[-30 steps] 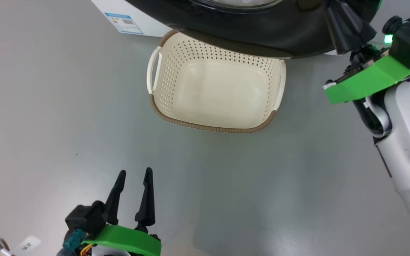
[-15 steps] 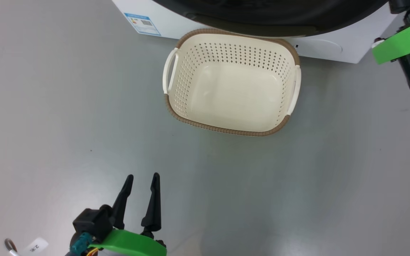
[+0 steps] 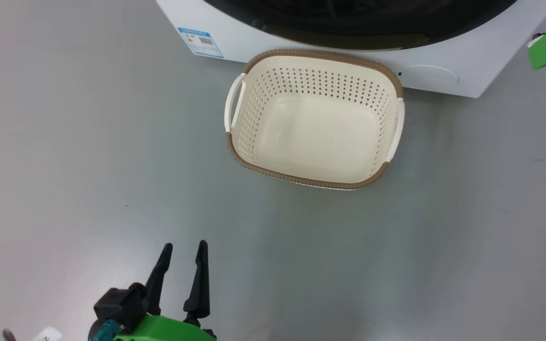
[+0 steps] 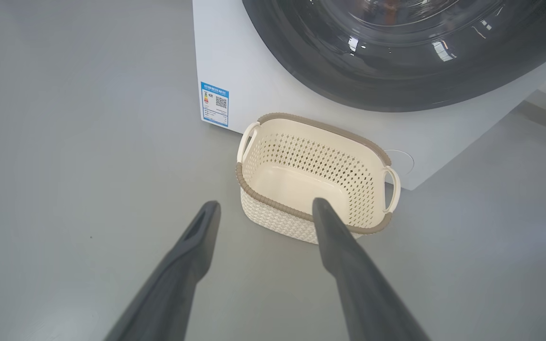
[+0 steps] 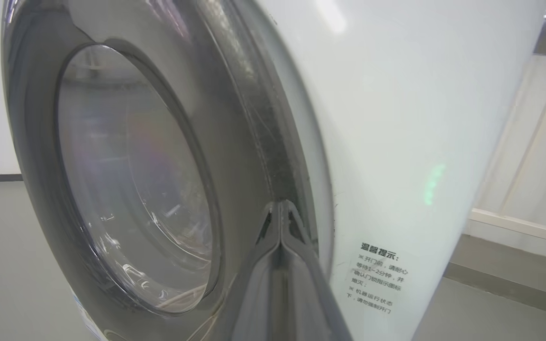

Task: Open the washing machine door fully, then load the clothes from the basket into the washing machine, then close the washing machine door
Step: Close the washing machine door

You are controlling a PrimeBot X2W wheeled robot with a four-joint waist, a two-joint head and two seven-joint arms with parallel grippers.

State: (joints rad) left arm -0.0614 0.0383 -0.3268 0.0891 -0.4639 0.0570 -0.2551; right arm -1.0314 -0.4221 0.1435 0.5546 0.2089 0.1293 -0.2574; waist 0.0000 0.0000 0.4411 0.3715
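Beneath both pincers, bare grey floor (image 3: 88, 142). Straight ahead of the left pincer (image 3: 185, 245), beyond the basket, the washing machine (image 4: 254, 57), its white cabinet close against the basket's far rim. Right at the tips of the right pincer (image 5: 281, 208), the washing machine door (image 5: 135, 189), glossy rim flush against the cabinet, so judged shut or all but shut. Well ahead of the left pincer, the basket (image 3: 301, 180), upright and empty down to its cream bottom. Left pincer spread wide, holding nothing, well above the floor. Right pincer pressed together, pinching nothing, tips at the seam between door rim and cabinet; contact there impossible to tell. Ahead and slightly left of the left pincer, a small blue label sticker (image 4: 214, 104) on the cabinet corner. By the look of it: opening and loading done, clothes presumably inside the drum, unconfirmed through the dim glass. Left to do: at most a last push to latch.
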